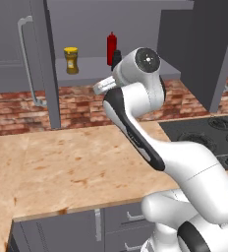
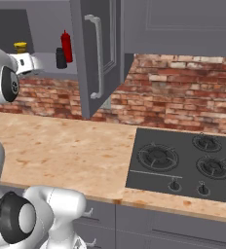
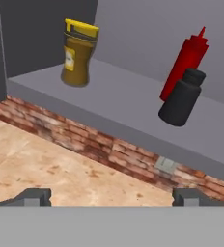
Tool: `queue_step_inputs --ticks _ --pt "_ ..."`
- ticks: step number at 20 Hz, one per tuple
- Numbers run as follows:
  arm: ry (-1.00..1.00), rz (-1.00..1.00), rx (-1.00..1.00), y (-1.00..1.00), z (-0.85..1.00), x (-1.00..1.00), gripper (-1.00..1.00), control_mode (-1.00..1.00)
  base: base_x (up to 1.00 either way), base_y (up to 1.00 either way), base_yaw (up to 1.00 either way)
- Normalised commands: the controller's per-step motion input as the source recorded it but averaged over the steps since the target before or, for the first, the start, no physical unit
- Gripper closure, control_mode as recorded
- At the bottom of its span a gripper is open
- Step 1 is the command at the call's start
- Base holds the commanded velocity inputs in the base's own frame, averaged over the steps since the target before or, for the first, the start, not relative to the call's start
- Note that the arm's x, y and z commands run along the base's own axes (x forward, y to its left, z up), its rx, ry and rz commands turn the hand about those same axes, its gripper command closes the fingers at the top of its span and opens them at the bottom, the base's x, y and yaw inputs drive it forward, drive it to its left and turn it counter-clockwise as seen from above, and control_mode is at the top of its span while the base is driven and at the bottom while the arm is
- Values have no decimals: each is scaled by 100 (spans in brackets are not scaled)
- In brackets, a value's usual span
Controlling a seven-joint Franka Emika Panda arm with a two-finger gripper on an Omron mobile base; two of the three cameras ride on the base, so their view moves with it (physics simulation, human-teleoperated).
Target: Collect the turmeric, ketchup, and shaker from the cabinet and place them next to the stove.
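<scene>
End effector [image 3: 111, 197] released, over bench [image 3: 46, 164]. Turmeric [image 3: 78, 53], ketchup [image 3: 187, 60], shaker [image 3: 181, 98] upright on cabinet [image 3: 128, 103] shelf.

All three upright on cabinet [image 1: 37, 59] shelf, doors open. Turmeric [image 3: 78, 53], yellow lid, sits left, well apart. Ketchup [image 3: 187, 60] stands right, black shaker [image 3: 181, 98] just in front, overlapping. Stove [image 2: 183, 163] far right on counter.

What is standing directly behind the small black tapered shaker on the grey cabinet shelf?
The tall red ketchup bottle stands behind the small black tapered shaker on the grey cabinet shelf. Its lower part is covered by the shaker, so its base cannot be fully seen.
</scene>
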Motion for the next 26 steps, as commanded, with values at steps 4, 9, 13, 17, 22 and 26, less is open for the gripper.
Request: queue_step_inputs --ticks 4,9,13,17,22,26 --pt "0 0 0 0 22 12 -100 -100 0 0 0" --pt "-1 0 5 0 21 20 -100 -100 0 0 0" --pt "-9 0 16 -2 3 13 -100 -100 0 0 0" --pt "-8 -4 14 -8 0 9 -100 -100 0 0 0" --pt "-13 -3 10 -23 3 0 -100 -100 0 0 0" --pt "-6 -1 7 -33 15 0 -100 -100 0 0 0"
